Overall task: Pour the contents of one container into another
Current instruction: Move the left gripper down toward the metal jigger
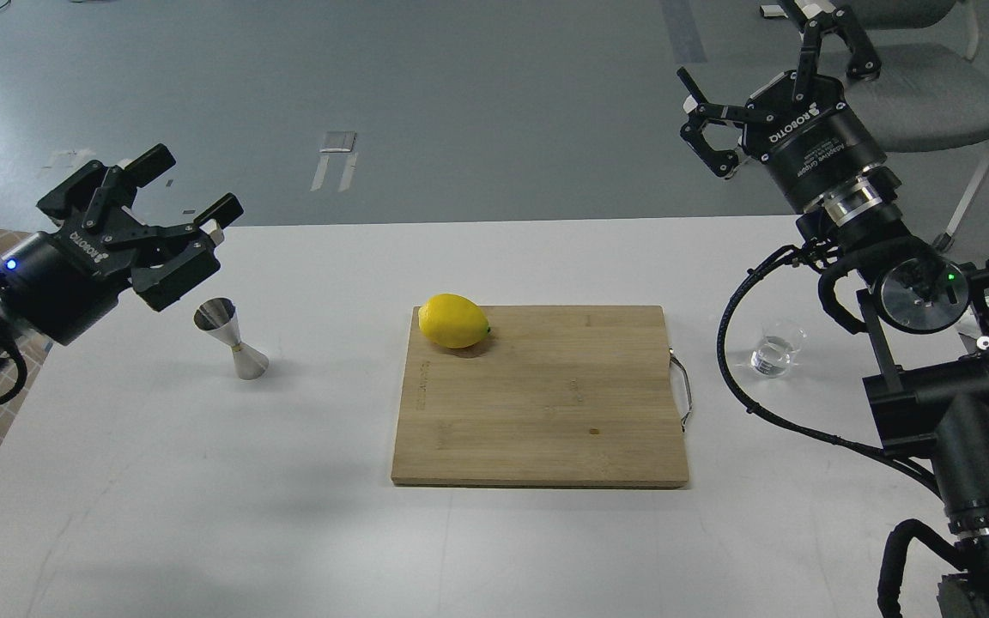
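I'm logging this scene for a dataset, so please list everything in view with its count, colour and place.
jigger: one, shiny steel, upright on the table's left part.
lemon: one, yellow, on the board's far left corner.
cutting board: one, light wood with a metal handle on its right edge, mid table.
glass tumbler: one, clear, on the table's right part, beside the right arm.
table: one, white.
chair: one, grey, on the floor at far right.
left gripper: one, black, open, above and left of the jigger.
right gripper: one, black, open, raised beyond the table's far right edge.
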Controlling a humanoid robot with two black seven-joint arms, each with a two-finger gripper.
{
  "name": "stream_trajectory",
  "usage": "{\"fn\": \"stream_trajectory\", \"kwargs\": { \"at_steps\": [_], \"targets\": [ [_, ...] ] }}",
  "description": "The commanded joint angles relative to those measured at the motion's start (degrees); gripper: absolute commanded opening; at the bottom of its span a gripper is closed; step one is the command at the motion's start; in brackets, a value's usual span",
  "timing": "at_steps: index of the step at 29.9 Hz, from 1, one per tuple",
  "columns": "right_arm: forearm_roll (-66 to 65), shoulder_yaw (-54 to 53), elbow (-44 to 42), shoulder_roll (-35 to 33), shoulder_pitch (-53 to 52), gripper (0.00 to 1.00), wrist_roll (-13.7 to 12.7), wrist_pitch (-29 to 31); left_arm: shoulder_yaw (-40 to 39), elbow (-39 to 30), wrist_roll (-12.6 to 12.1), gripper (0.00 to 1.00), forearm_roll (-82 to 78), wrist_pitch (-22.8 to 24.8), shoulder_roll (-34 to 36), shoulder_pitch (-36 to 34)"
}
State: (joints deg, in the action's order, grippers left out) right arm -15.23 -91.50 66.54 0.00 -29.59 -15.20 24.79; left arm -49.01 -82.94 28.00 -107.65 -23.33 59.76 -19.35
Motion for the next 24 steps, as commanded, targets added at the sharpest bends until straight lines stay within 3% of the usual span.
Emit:
{"fn": "stream_trajectory", "kwargs": {
  "at_steps": [1, 4, 24],
  "targets": [
    [0.0, 0.0, -0.2, 0.0, 0.1, 1.00, 0.0, 0.0, -0.1, 0.4, 0.0, 0.98, 0.1, -2.6, 2.3, 1.8],
    [0.0, 0.0, -0.3, 0.0, 0.1, 1.00, 0.0, 0.0, 0.0, 0.4, 0.0, 0.98, 0.1, -4.7, 3.6, 3.1],
    [-0.1, 0.1, -0.4, 0.0, 0.2, 1.00, 0.0, 0.1, 0.0, 3.2, 0.0, 0.98, 0.2, -4.7, 7.4, 11.6]
  ]
}}
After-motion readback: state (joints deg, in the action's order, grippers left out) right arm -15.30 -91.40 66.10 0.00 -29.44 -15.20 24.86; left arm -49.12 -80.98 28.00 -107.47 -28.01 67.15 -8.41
